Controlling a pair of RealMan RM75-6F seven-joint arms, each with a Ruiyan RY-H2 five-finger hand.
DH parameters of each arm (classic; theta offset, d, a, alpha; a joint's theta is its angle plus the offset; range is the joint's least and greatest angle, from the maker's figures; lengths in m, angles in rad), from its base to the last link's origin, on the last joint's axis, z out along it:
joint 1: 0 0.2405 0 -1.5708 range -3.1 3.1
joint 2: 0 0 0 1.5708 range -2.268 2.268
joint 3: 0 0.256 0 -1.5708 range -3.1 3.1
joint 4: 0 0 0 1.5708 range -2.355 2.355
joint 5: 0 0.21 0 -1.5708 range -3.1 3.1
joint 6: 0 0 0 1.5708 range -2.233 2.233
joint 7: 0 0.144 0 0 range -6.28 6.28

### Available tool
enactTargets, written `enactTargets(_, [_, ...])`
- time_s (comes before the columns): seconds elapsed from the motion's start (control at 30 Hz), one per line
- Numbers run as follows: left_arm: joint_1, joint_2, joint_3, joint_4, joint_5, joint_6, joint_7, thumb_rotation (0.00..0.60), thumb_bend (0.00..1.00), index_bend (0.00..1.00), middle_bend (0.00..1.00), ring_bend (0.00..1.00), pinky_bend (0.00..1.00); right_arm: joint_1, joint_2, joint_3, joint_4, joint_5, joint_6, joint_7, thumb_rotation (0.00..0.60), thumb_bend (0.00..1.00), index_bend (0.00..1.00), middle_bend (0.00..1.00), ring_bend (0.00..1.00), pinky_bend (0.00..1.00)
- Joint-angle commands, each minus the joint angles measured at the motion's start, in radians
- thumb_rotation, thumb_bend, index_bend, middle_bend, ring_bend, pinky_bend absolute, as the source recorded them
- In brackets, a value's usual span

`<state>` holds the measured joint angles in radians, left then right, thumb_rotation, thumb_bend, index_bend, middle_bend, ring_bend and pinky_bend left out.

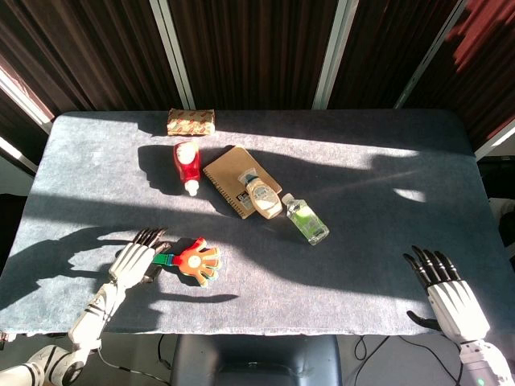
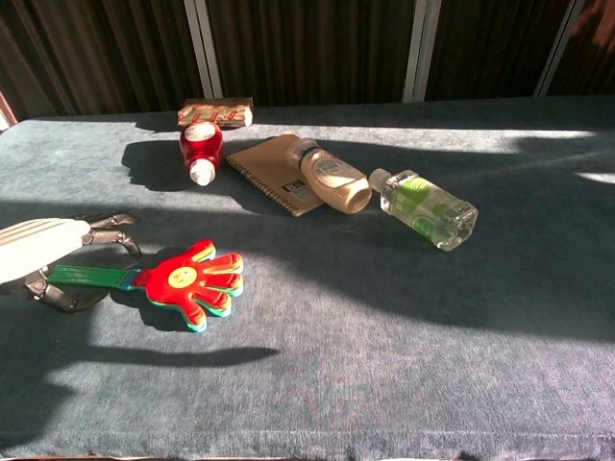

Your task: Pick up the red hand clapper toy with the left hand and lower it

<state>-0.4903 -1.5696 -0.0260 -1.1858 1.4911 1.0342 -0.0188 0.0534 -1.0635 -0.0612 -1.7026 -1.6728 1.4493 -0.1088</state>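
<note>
The red hand clapper toy [image 1: 197, 263] lies flat on the grey table near the front left, its green handle [image 2: 91, 277] pointing left. My left hand [image 1: 135, 259] reaches over the handle's end; in the chest view the left hand [image 2: 43, 252] has its fingers above the handle and its thumb below, apart, not closed on it. The toy [image 2: 187, 279] still rests on the cloth. My right hand [image 1: 449, 294] hovers open above the table's front right edge, holding nothing, and appears only in the head view.
Behind the toy lie a red ketchup bottle [image 1: 187, 163], a brown spiral notebook [image 1: 233, 178] with a cream bottle [image 1: 262, 196] on it, and a clear bottle with a green label [image 1: 307, 219]. A patterned packet [image 1: 191, 122] sits at the back.
</note>
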Motion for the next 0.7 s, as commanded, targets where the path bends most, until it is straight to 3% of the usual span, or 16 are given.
enactTargets(0.03, [0.0, -0.01, 0.004, 0.01, -0.001, 0.003, 0.005, 0.6, 0.41, 0.33, 0.0, 0.0, 0.0, -0.001, 0.001, 0.0, -0.001, -0.002, 0.003, 0.002, 0.6, 0.16, 0.0, 0.0, 0.0, 0.0])
enactTargets(0.47, [-0.008, -0.037, 0.009, 0.021, -0.008, 0.004, -0.002, 0.6, 0.4, 0.33, 0.0, 0.0, 0.0, -0.002, 0.004, -0.002, -0.002, -0.004, 0.006, 0.005, 0.6, 0.16, 0.0, 0.0, 0.0, 0.0])
enactTargets(0.7, [-0.013, -0.05, 0.003, 0.024, -0.015, 0.008, 0.005, 0.6, 0.39, 0.45, 0.0, 0.0, 0.0, 0.0, 0.005, -0.002, -0.002, -0.003, 0.002, 0.008, 0.6, 0.16, 0.0, 0.0, 0.0, 0.0])
